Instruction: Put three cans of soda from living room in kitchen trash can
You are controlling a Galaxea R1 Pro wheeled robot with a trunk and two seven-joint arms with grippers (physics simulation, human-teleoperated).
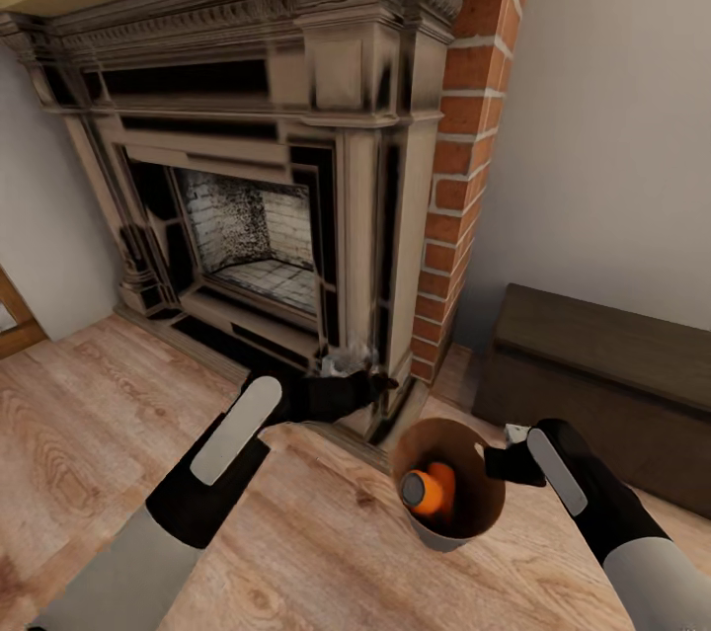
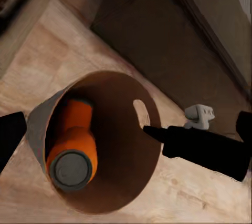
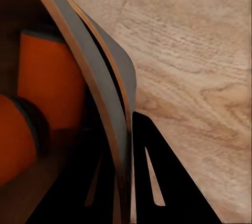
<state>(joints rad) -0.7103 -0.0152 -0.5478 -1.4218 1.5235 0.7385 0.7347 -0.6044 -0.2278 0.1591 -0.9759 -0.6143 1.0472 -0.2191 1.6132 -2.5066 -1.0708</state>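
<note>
Right hand [image 1: 511, 461]: clamped on the rim of the small round grey bin with copper-brown inside [image 1: 464, 537], one finger within the wall and one outside, as the right wrist view shows.
Bin: hangs upright over the light wood-plank floor [image 1: 89, 433], mouth up.
Cans: bright orange soda cylinders [image 1: 431, 491] lie inside, long axis slanted; the count is unclear.
Left hand [image 1: 367, 379]: points toward the bin; grip open.
Nearer arm: right.

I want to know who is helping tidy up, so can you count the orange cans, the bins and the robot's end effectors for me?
Orange soda cans: 2
Tash can: 1
End effectors: 2, left end effector and right end effector
Total: 5
</note>
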